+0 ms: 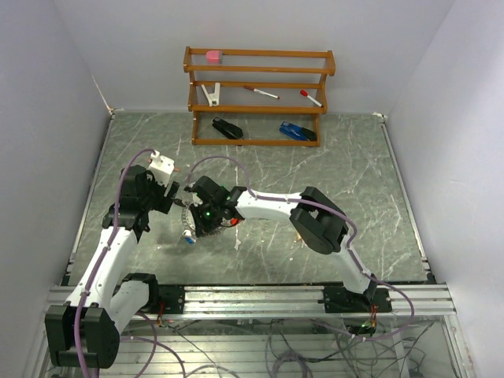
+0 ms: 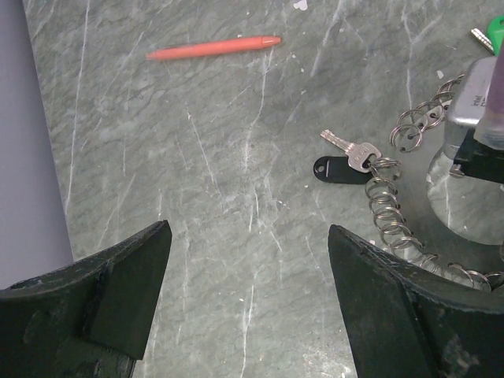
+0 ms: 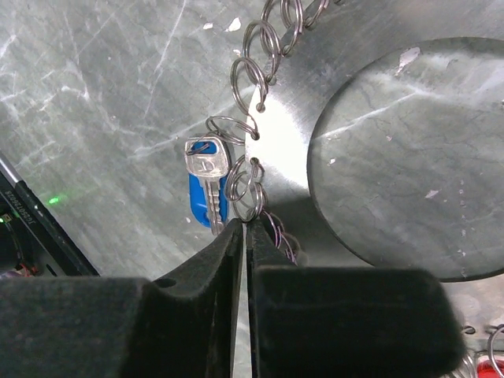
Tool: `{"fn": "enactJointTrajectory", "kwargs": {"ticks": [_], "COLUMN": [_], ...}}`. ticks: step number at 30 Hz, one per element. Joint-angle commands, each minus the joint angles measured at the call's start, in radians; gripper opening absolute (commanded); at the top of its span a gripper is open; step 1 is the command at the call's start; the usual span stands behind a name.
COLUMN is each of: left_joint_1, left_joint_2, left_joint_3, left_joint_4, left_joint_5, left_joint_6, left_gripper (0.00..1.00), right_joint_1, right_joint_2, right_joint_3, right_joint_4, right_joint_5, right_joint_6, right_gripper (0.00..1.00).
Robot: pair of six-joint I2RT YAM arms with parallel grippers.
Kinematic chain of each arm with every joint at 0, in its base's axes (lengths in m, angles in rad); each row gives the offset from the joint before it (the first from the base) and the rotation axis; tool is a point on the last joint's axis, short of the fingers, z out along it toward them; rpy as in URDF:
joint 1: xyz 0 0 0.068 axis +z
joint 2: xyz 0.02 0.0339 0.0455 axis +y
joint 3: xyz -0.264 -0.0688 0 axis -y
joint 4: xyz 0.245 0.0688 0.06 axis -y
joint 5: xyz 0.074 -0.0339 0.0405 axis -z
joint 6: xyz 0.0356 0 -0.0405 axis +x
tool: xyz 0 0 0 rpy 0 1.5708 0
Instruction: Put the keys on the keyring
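The keyring [image 3: 283, 142], a flat silver hoop fringed with small rings, lies on the desk [image 3: 94, 94]. My right end effector [image 3: 246, 236] pinches its rim; my left end effector [image 2: 248, 236] gapes wide beside it.

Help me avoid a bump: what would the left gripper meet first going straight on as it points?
Probably the table; the left gripper frames only bare surface. The black-tagged key lies beside that line, the red pen farther ahead. Depth unclear.

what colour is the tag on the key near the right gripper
The silver key's plastic tag is blue; the right wrist view shows it best.
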Motion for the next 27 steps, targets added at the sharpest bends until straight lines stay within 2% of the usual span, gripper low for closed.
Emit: {"fn": "enactJointTrajectory", "kwargs": {"ticks": [1,2,3,4,6,9,17,27], "left_joint_1": [0.003,0.004,0.004,0.004,0.004,0.004,0.004,0.004], "left_joint_2": [0.0,-0.002,-0.004,-0.005,-0.008,-0.008,-0.007,-0.012], "left_joint_3": [0.022,0.021,0.018,0.017,0.016,0.014,0.012,0.003], "left_joint_4": [0.004,0.004,0.004,0.004,0.004,0.006,0.005,0.005], "left_joint_5": [0.018,0.018,0.016,0.015,0.017,0.018,0.016,0.016], "left_joint_6": [0.0,0.001,0.004,0.005,0.007,0.006,0.004,0.004], "left_gripper": [0.91,0.91,0.92,0.92,0.92,0.92,0.91,0.91], "right_joint_1": [-0.001,0.0,0.0,-0.001,-0.002,-0.003,-0.008,-0.045], "right_joint_2": [0.035,0.036,0.035,0.033,0.027,0.027,0.039,0.003], "right_joint_3": [0.02,0.02,0.018,0.014,0.014,0.02,0.014,-0.042], "right_joint_4": [-0.029,-0.021,-0.015,-0.01,-0.004,-0.008,-0.006,0.03], "right_joint_5": [-0.002,-0.002,0.001,0.007,0.021,0.043,0.074,0.093], "right_joint_6": [0.061,0.076,0.092,0.102,0.121,0.133,0.18,0.326], "right_gripper": [0.09,0.15,0.26,0.31,0.34,0.34,0.23,0.23]}}
